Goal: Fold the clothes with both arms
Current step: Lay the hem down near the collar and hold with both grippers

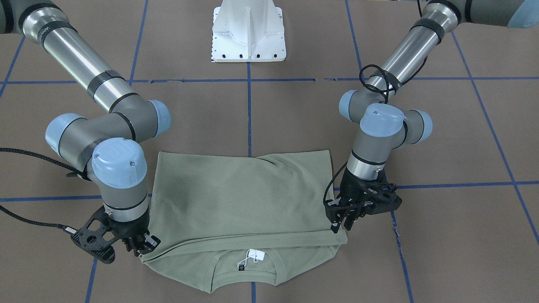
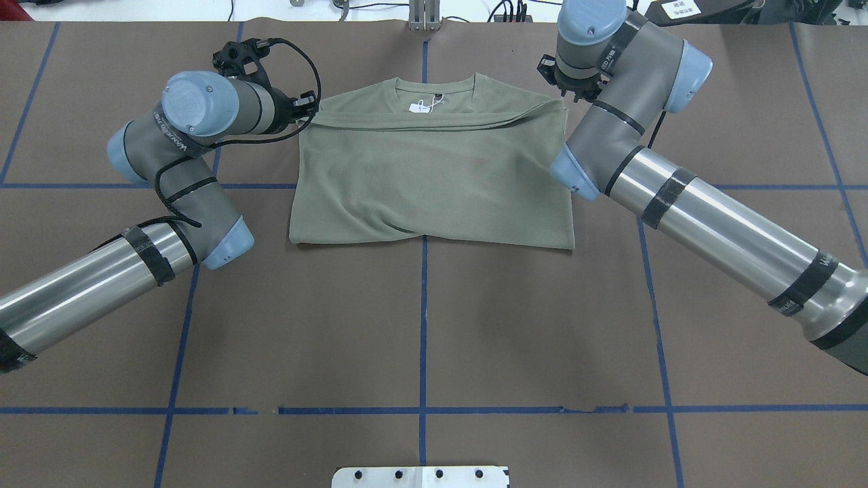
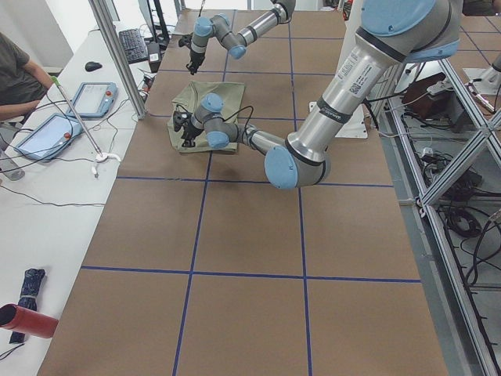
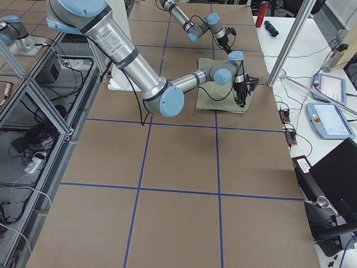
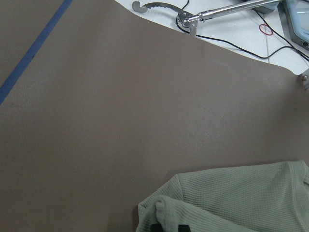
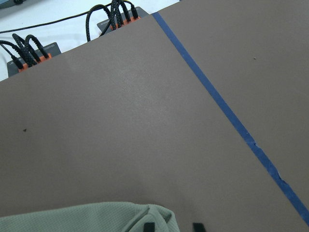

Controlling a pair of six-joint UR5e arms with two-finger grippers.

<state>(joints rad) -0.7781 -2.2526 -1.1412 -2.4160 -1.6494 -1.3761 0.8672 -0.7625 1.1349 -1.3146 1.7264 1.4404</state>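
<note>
Shirt [image 1: 244,198] x1, folded | left tool [image 1: 342,227] x1: cannot tell | right tool [image 1: 143,248] x1: nearly closed

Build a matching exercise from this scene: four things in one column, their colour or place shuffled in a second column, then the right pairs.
Column one:
1. shirt
2. tag
3. tape lines
4. pedestal base

Column two:
A. blue, in a grid
B. white, inside the collar
C. sage green, folded over with the collar showing
D. white metal, on the robot's side of the table

Pairs: 1-C, 2-B, 3-A, 4-D
</note>
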